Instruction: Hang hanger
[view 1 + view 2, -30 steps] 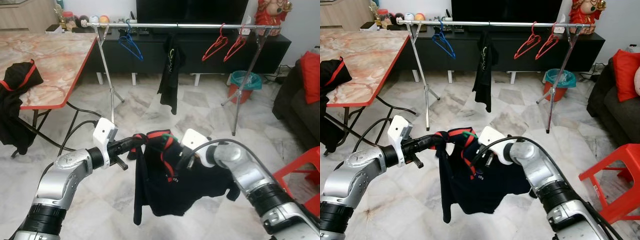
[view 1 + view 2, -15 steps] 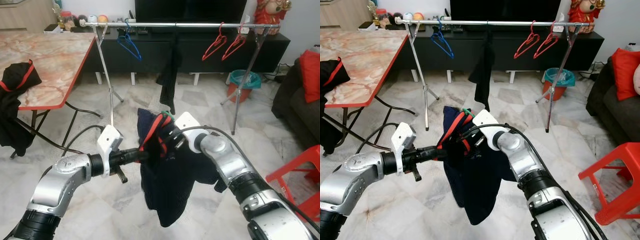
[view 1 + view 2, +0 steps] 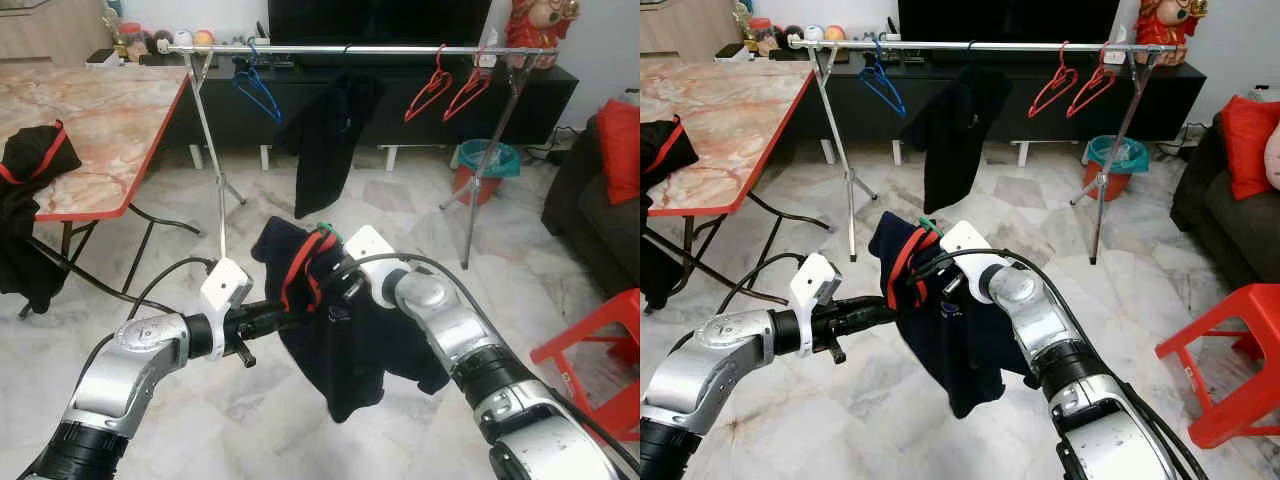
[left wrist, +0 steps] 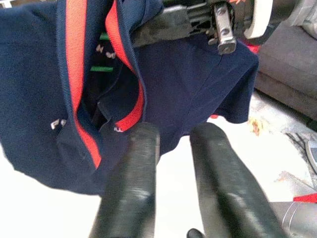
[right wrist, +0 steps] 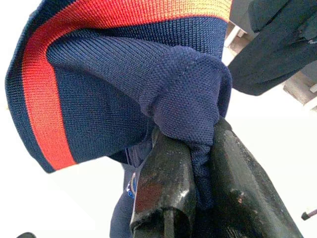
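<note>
A navy shirt (image 3: 340, 340) with a red-striped collar hangs in front of me, and a green hanger hook (image 3: 322, 229) pokes out at its top. My right gripper (image 5: 195, 144) is shut on a bunched fold of this shirt near the collar. My left gripper (image 4: 176, 131) points at the shirt's collar edge from the left. Its fingers stand slightly apart with no fabric between them. The chrome clothes rail (image 3: 350, 48) stands further back across the room.
On the rail hang a blue hanger (image 3: 258, 88), two red hangers (image 3: 432, 90) and a black garment (image 3: 325, 140). A marble table (image 3: 90, 130) with a dark cloth (image 3: 30, 170) is at left. A teal bin (image 3: 487, 160), sofa (image 3: 610, 200) and red stool (image 3: 600, 350) are at right.
The shirt was draped across both grippers; now it hangs from the right gripper, gathered and lifted. The left gripper has dropped lower and lost the fabric. The black garment on the rail has swung.
</note>
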